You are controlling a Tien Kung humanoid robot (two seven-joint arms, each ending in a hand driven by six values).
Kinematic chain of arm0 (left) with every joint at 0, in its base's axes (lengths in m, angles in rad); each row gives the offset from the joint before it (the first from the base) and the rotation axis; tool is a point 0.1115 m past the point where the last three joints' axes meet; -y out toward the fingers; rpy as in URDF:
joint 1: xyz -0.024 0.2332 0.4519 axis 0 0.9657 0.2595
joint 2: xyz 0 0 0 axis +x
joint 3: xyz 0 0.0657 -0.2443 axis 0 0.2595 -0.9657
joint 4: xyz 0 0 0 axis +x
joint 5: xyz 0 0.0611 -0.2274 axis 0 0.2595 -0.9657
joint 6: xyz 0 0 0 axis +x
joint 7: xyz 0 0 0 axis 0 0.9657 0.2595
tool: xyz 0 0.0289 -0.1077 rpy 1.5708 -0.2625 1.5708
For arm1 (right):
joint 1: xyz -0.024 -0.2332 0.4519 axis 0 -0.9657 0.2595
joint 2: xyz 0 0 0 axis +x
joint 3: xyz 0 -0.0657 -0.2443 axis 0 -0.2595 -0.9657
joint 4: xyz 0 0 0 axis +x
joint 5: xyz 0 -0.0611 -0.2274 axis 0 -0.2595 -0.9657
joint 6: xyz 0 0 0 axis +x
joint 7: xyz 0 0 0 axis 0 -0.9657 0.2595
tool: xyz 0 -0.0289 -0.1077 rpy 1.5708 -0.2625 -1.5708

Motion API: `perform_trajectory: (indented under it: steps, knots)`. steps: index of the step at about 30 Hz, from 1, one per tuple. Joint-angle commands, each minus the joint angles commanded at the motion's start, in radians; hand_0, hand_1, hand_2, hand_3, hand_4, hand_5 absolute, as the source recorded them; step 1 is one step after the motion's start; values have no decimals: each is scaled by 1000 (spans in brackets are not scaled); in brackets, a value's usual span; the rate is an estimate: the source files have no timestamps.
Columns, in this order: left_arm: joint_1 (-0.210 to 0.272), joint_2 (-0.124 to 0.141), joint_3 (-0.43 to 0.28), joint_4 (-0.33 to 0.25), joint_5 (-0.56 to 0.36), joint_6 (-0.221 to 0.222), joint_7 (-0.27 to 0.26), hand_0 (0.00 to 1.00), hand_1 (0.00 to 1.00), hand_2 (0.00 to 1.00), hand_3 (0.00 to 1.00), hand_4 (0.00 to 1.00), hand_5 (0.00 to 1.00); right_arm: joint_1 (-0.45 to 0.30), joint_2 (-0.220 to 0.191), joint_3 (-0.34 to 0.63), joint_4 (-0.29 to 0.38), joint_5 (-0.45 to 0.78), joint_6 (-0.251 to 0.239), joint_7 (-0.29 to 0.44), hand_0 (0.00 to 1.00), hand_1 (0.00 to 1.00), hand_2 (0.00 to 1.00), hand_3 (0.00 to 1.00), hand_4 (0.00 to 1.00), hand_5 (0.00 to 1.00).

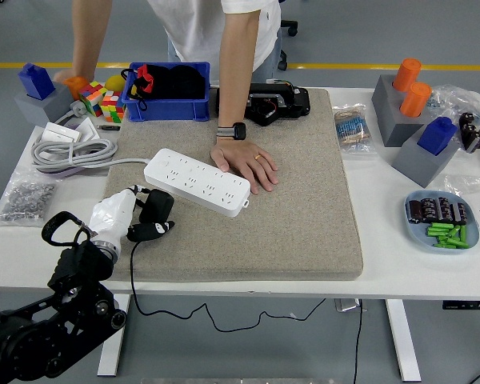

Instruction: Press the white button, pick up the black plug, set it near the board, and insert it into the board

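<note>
Left hand (130,210) fingers closed around black plug (154,210), just beside the board (197,182); placement apparently reached; insertion outstanding; button press unverifiable.

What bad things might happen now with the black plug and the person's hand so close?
The left hand grips the black plug loosely near the mat's edge, so it might slip. The person's hand rests beside the white power strip, so it might get bumped. The plug's cord hangs off the table and might snag.

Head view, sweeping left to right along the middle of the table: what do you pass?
Bag of small metal parts → robot's left hand → black plug → white power strip → person's hand flat on the mat → blue tray of batteries.
</note>
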Motion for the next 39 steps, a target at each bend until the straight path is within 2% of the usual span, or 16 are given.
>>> perform_trajectory:
  steps: [2,3,14,15,20,21,26,27,39]
  knots:
    - [-1,-1,1,1,-5,1,0,759,677,603,763,892,357,0,0,-1,0,0,0,0,628,602,599,584,656,402]
    - [-1,-1,1,1,-5,1,0,685,597,546,728,849,328,0,0,0,0,1,1,0,626,601,600,583,656,402]
    - [-3,-1,4,3,-5,15,0,644,563,528,709,842,327,-1,0,-1,0,-1,-1,2,627,602,600,583,656,401]
    - [-3,-1,5,2,-3,16,0,402,412,422,608,708,84,0,0,-1,0,-1,-1,2,626,600,597,582,654,399]
    - [-6,-2,9,2,15,15,0,402,412,422,608,708,84,0,0,1,0,-2,-3,6,626,600,597,582,654,399]
    - [-5,-1,10,0,19,17,0,252,283,342,558,666,2,0,0,1,0,-2,-4,6,626,599,598,579,652,401]
    - [-5,0,13,-6,43,22,0,252,283,342,558,666,2,0,1,1,0,-2,-6,9,626,599,598,579,652,401]
    - [-5,0,14,-8,47,20,0,229,238,289,541,614,2,0,1,0,1,-2,-6,9,626,599,594,579,652,399]
    - [-4,2,6,-19,55,29,0,229,228,275,540,590,2,-1,1,0,0,-2,-9,13,626,598,593,579,652,399]
